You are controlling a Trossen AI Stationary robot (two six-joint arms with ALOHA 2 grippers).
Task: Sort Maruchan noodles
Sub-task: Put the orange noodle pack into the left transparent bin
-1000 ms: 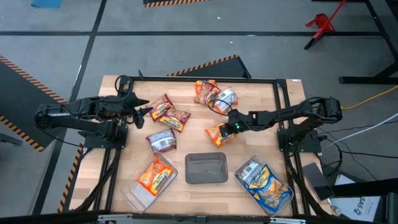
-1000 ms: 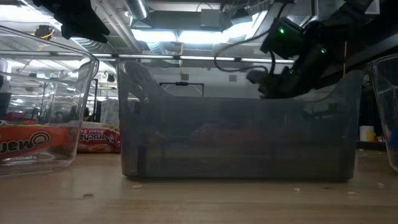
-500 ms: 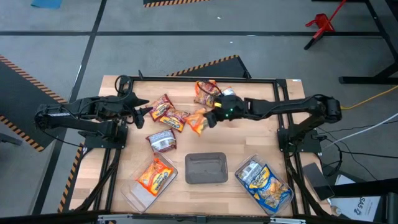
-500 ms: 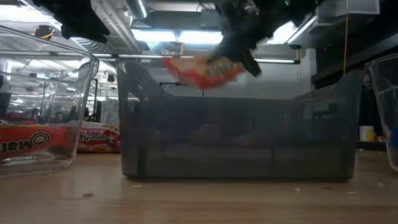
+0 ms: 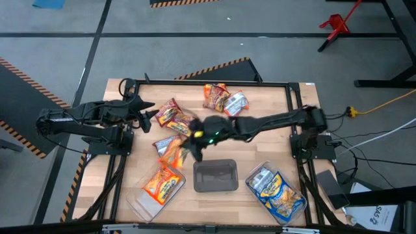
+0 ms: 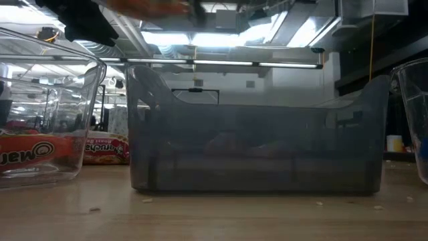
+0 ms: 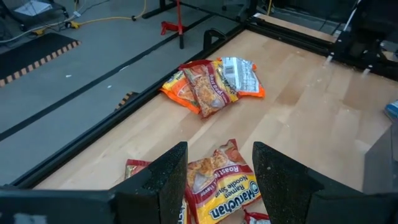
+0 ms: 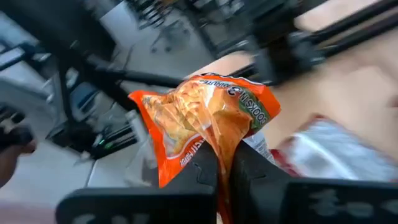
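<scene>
Your wooden table [image 5: 273,140] carries three trays along its near edge. Your right gripper [image 8: 219,169], pinching an orange packet [image 8: 202,121], hangs above the table's middle; the orange-filled tray [image 5: 160,185] lies toward the near-left corner. The left gripper [image 7: 214,180] waits spread by the left edge.

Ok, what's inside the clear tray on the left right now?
The left clear tray holds an orange noodle packet lying flat. Whether another packet lies under it cannot be seen. The right hand, carrying another orange packet, is above the table beside it.
</scene>
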